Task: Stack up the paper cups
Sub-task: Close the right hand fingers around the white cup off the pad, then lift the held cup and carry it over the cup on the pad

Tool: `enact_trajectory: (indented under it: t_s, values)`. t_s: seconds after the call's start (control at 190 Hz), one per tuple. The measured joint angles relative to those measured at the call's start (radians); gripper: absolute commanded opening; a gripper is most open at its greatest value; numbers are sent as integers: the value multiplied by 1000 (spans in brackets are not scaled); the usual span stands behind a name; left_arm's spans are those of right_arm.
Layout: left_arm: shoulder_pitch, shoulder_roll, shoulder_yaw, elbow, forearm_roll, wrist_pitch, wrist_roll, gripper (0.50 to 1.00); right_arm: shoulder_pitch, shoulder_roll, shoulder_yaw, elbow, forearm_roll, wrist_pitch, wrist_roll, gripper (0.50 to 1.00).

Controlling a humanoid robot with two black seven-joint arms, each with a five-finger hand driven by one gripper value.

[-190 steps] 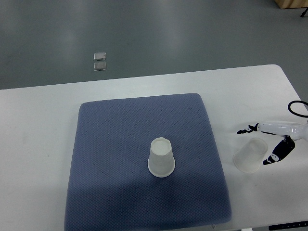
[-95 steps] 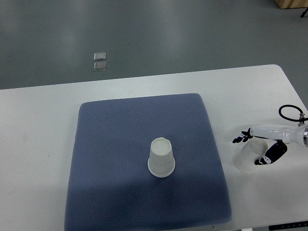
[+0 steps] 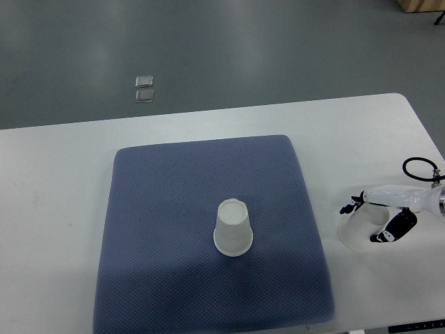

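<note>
A white paper cup (image 3: 233,228) stands upside down on the blue mat (image 3: 181,202), near the mat's middle. A second white paper cup (image 3: 353,234) stands upside down on the white table, right of the mat. My right hand (image 3: 365,221) comes in from the right edge and lies over this cup. Its fingers (image 3: 350,204) reach round the far side and the thumb (image 3: 389,232) sits on the near side, closed on the cup. The cup's rim rests on the table. The left arm does not show.
The white table (image 3: 55,209) runs past the mat on both sides; its right edge is close to my hand. A black cable (image 3: 417,165) loops at the wrist. Two small clear squares (image 3: 144,88) lie on the grey floor beyond the table.
My right hand has moved left over the right-hand cup and closed round it. The cup has shifted slightly and stands more squarely on its rim. The cup on the mat has not moved.
</note>
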Motion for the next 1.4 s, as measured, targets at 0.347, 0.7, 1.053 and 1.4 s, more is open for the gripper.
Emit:
enact_trajectory:
  t_s: [0.347, 0.7, 1.053, 1.4]
  values:
    - [0, 0, 0, 0, 0, 0, 0, 1000, 0, 0, 0, -3, 0, 0, 1, 703]
    - [0, 0, 0, 0, 0, 0, 0, 1000, 13, 1, 3, -3, 1, 2, 23, 680]
    - [0, 0, 0, 0, 0, 0, 0, 1000, 224, 9, 22, 6, 20, 101, 67, 688]
    - [0, 0, 0, 0, 0, 0, 0, 1000, 444, 147, 23, 99, 127, 288, 83, 695]
